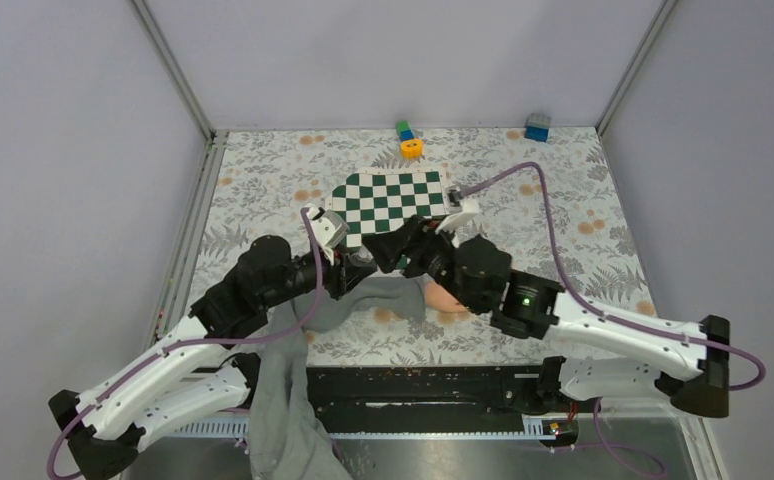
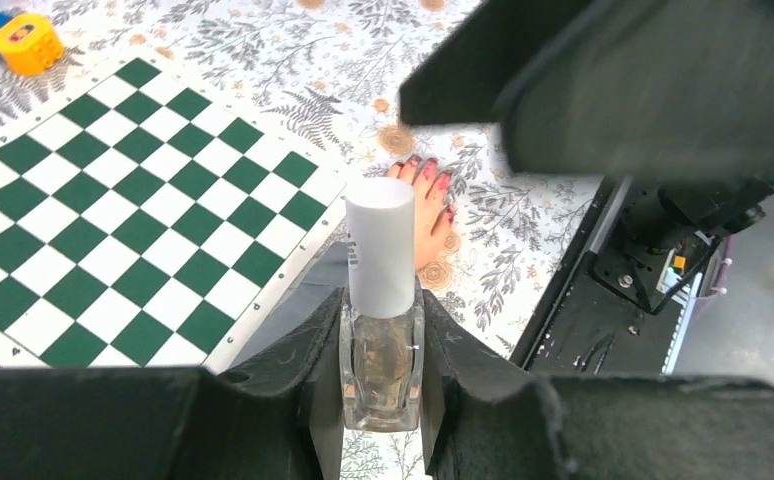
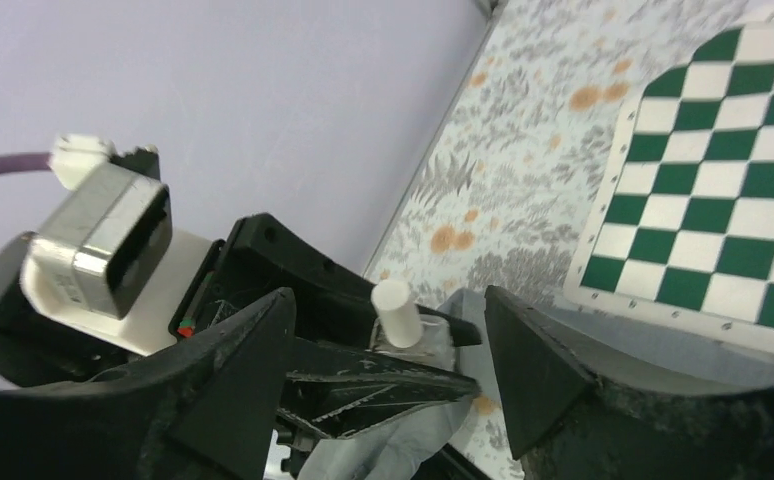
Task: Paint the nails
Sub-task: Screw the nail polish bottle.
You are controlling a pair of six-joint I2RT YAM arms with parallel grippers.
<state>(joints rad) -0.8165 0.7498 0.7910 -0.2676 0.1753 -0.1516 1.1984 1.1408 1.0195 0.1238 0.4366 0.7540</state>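
A clear nail polish bottle [image 2: 381, 365] with a white cap [image 2: 381, 250] stands upright in my left gripper [image 2: 383, 320], which is shut on its glass body. Beyond it a pale pinkish hand [image 2: 429, 225] lies on the floral table, its dark red nails [image 2: 429, 170] pointing away from the camera. From above, only part of the hand [image 1: 446, 298] shows under the right arm, with its grey sleeve [image 1: 293, 400] trailing to the near edge. My right gripper [image 3: 388, 330] is open, its jaws wide apart to either side of the white cap [image 3: 396, 300], touching nothing. Both grippers meet at mid-table [image 1: 388, 255].
A green-and-white chequered mat [image 1: 393, 200] lies just behind the grippers. At the back edge sit a yellow ring toy [image 1: 411, 148], a green and blue block [image 1: 404, 129] and a blue block [image 1: 537, 127]. A black rail [image 1: 413, 390] runs along the near edge.
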